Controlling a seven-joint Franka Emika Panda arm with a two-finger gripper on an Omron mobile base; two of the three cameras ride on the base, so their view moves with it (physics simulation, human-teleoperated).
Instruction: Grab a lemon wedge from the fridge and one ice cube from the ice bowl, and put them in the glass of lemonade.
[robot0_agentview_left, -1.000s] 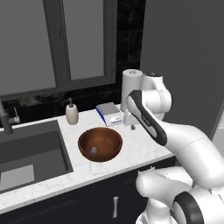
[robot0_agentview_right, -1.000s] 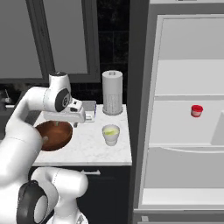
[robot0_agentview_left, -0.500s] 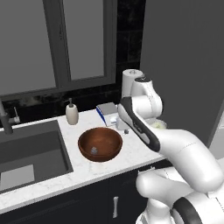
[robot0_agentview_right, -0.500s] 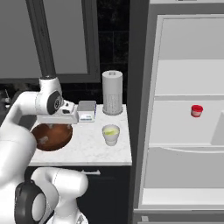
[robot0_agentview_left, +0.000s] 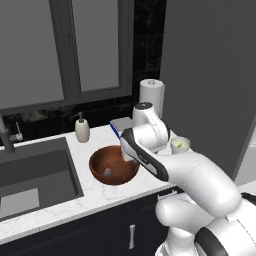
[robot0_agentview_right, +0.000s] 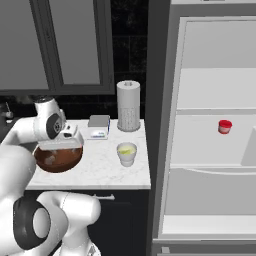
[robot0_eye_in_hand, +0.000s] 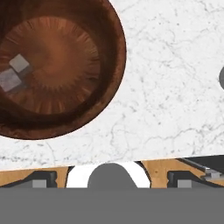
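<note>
Glossy brown ice bowl (robot0_eye_in_hand: 57, 65) near upright lemonade glass (robot0_agentview_right: 126, 153).

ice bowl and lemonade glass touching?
Apart. In the right base view, bare marble counter shows between the ice bowl and the glass; the left base view agrees.

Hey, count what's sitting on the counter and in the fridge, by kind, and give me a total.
Bowls: 1
Cups: 2
Ice cubes: 2
Soap bottles: 1
Paper towel rolls: 1
Boxes: 1
Total: 8
</note>
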